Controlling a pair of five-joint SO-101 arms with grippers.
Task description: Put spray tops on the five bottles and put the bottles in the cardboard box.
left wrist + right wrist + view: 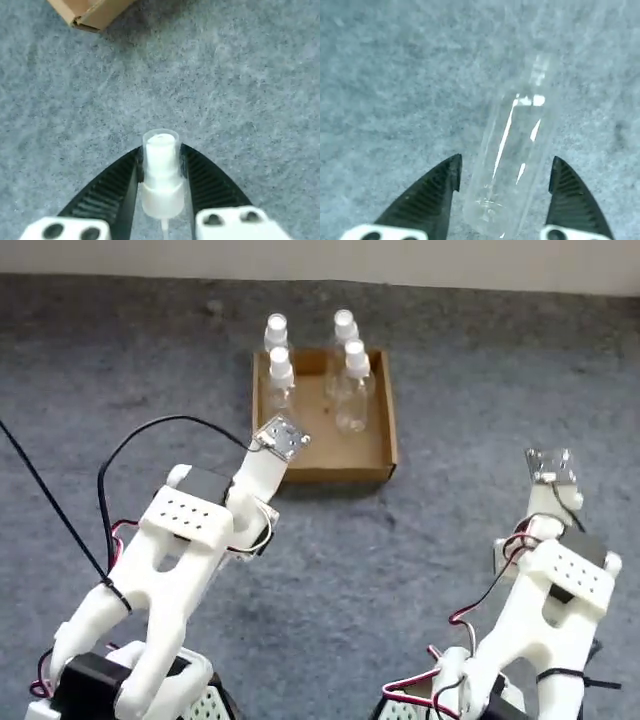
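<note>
My left gripper (161, 150) is shut on a white spray top (161, 190) with a clear cap, held above the grey carpet just in front of the cardboard box (90, 12). In the high view that arm's wrist (278, 440) hangs over the front left corner of the box (385, 455). Several clear bottles with spray tops (352, 390) stand inside the box. My right gripper (505, 161) is open, with a clear bottle without a top (512, 165) between its fingers, which stand apart from its sides. This arm's wrist (550, 468) sits at the right of the carpet.
Grey carpet (450, 390) covers the whole work area. A black cable (150, 435) loops over the left arm. Bare carpet lies between the two arms and to the right of the box.
</note>
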